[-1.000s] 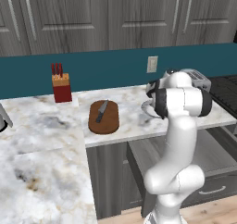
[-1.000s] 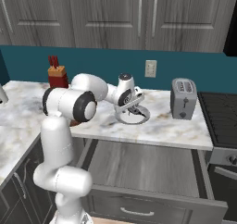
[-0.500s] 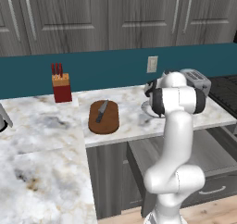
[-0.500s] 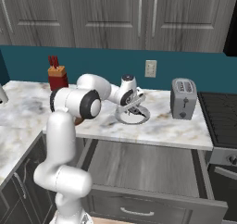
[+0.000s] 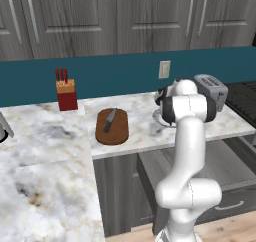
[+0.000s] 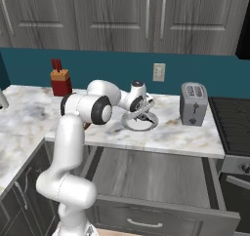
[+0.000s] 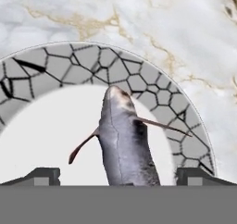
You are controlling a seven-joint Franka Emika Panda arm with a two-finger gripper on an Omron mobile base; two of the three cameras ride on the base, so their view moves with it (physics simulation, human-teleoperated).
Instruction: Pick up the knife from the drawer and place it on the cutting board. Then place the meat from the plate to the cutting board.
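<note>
Marbled white countertop (image 5: 55, 151) runs under a teal backsplash and grey cabinets, with the wide dark grey drawer (image 6: 146, 176) pulled open below it. On the brown oblong wooden cutting board (image 5: 112, 127) the small dark-handled knife (image 5: 110, 121) already lies, so the meat looks to be the step in hand. From the hand camera, the meat, a whole grey-brown fish, rests on the round pale plate with a cracked-tile rim (image 7: 152, 86), directly ahead of the two-finger gripper (image 7: 118, 174), whose dark tips stand wide apart on either side of it and hold nothing.

The meat's long axis runs straight away from the hand in that view, its narrower rounded end pointing far and its broader end between the tips; thin dark fins stick out to each side. It will probably handle as light, soft and a little slick, likely to sag or slip if pinched at an end. A hold across the narrow width near the middle seems safest, with the fingers closing from both sides as they stand now
</note>
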